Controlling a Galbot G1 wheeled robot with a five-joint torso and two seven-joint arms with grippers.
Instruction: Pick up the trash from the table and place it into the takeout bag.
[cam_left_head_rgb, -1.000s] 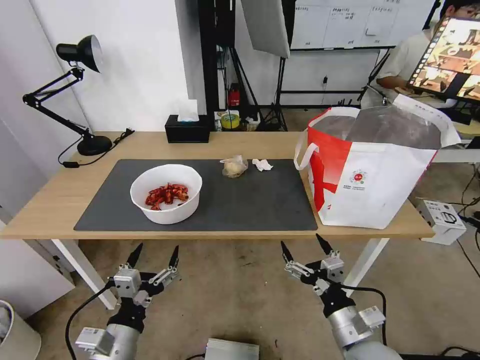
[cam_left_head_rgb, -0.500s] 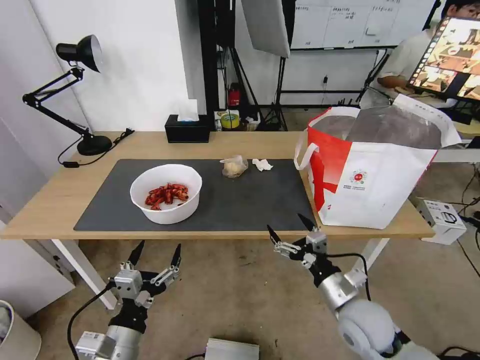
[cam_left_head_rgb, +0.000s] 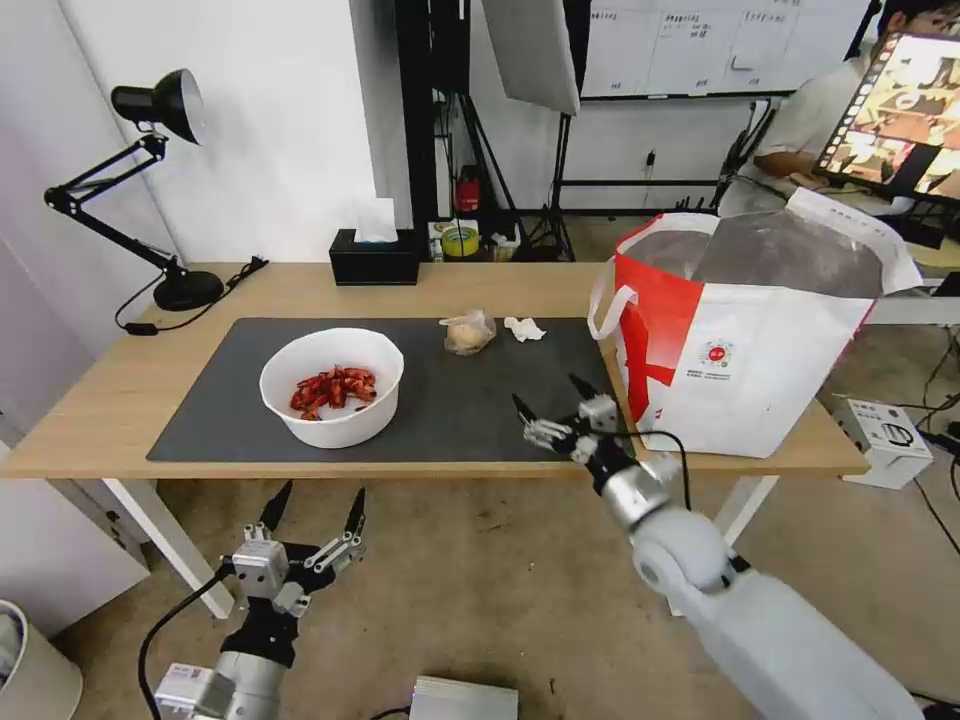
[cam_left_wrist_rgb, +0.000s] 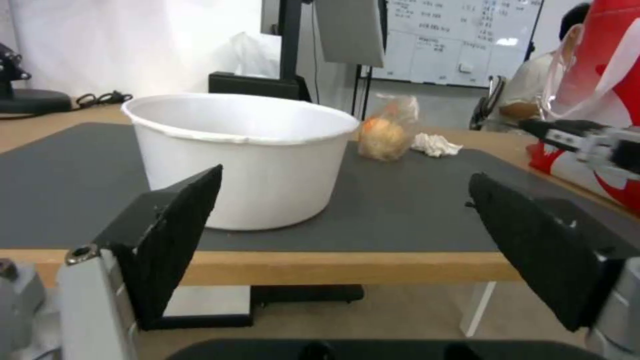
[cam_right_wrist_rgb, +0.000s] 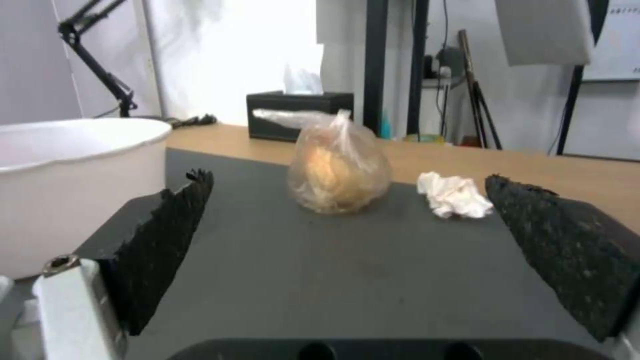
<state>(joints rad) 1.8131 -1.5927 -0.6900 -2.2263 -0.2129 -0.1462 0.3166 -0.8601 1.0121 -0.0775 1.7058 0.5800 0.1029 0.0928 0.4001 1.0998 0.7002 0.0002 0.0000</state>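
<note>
trash items on mat, right arm reaching

small clear bag with beige lump and crumpled tissue: far edge of grey mat, side by side. white bowl of red shells: mat's left half. takeout bag: tabletop right end, mouth open, likely for dropping in. right gripper: over mat's near edge, fingers spread, aimed at bag and tissue. left gripper: below tabletop edge, fingers spread, idle.

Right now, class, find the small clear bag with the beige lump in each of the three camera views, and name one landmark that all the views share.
Head view: the small clear bag lies on the dark mat's far edge, between the white bowl and the crumpled tissue.
Left wrist view: the bag sits just past the bowl's rim.
Right wrist view: the bag stands centred, between the open fingers.
Shared landmark: the crumpled tissue beside it.
</note>
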